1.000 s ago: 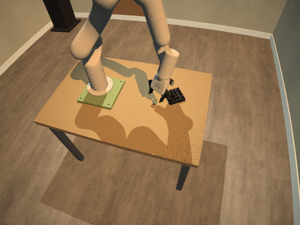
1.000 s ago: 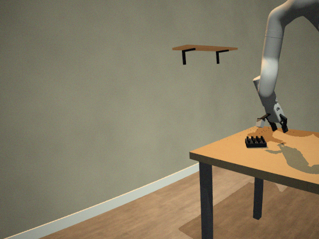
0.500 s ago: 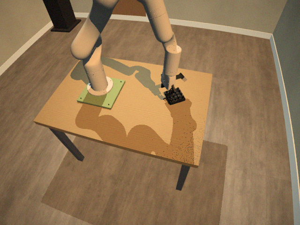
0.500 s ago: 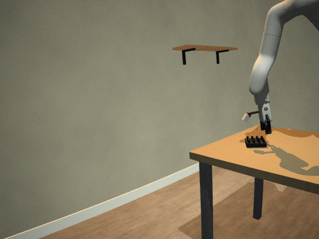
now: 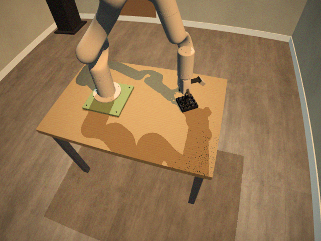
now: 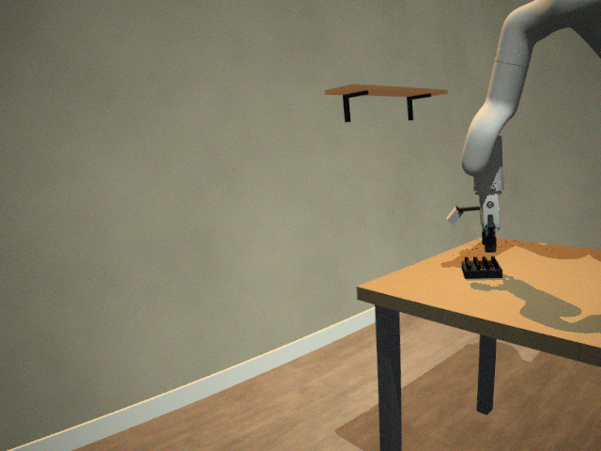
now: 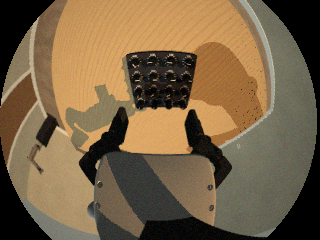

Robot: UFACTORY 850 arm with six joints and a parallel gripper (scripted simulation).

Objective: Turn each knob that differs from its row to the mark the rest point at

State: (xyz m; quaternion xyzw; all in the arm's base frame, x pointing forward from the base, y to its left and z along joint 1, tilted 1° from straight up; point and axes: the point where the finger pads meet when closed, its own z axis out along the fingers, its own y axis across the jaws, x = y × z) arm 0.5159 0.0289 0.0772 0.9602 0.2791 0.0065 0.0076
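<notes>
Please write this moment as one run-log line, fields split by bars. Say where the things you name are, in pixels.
gripper (image 5: 187,95) (image 6: 490,250) (image 7: 156,115): open, empty | position: above box (image 5: 190,109) (image 6: 483,274) (image 7: 161,80) | box: on table (image 5: 145,116) (image 6: 426,291) (image 7: 95,55) | contact: none seen

Surface (image 5: 145,116) (image 6: 437,286) (image 7: 165,125) was pale wood on dark legs (image 5: 71,154) (image 6: 388,368). Under it: brown plank floor (image 5: 269,134) (image 6: 291,388). Beyond surface: plain grey-green wall (image 6: 193,169), pale baseboard (image 6: 218,378), wooden shelf (image 6: 388,90) on black brackets. Light warm, shadows across surface and floor.
</notes>
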